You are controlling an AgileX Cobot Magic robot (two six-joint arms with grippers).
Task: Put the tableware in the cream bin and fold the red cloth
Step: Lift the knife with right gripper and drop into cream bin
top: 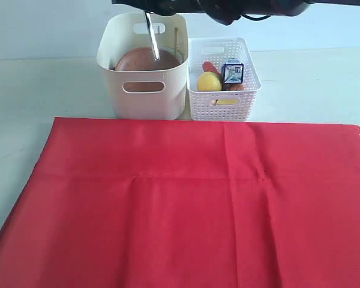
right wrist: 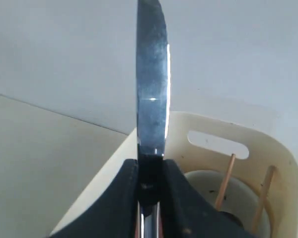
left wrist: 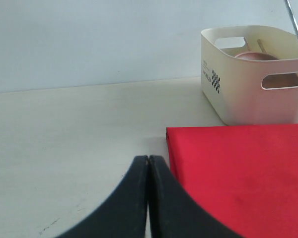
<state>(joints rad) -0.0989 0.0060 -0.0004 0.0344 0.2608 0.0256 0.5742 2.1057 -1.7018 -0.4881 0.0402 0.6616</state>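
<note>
Two items left to handle: knife (right wrist: 152,74) and cloth (top: 186,204).

Knife: right end effector (right wrist: 150,166) is clenched near its blade's base, with the blade pointing up and the handle hanging over the open bin (top: 143,72), at 12 o'clock from the plate (top: 145,60) in the exterior view. Judged stiff, smooth steel, fairly light and slippery. The grip near the blade's base may let it swing or slide. It should survive a short drop, though it would clatter on the plate.

Bin contents: plate, chopsticks (right wrist: 225,183) leaning on the far wall, pale bowl (right wrist: 203,186) partly seen below. Handle needs a gap between these; chopsticks are the likeliest snag.

Cloth: spread flat on the bench (top: 24,90), at 6 o'clock from the bin, with its far edge just beside the bin's foot. Scalloped edge at 3 o'clock. Judged soft, limp, light, with a few creases. Best taken at a corner or along an edge, pinching the fabric off the bench; a flat pinch mid-sheet would likely slip.

Left end effector (left wrist: 148,159) is closed on nothing, well above bare bench just beside a cloth corner (left wrist: 170,133).

Around: white basket (top: 223,90) touching the bin at its 3 o'clock, holding a lemon (top: 208,81) and a carton (top: 233,72). Both containers sit along the cloth's far edge, so a fold carried toward 12 o'clock could bump them.
</note>
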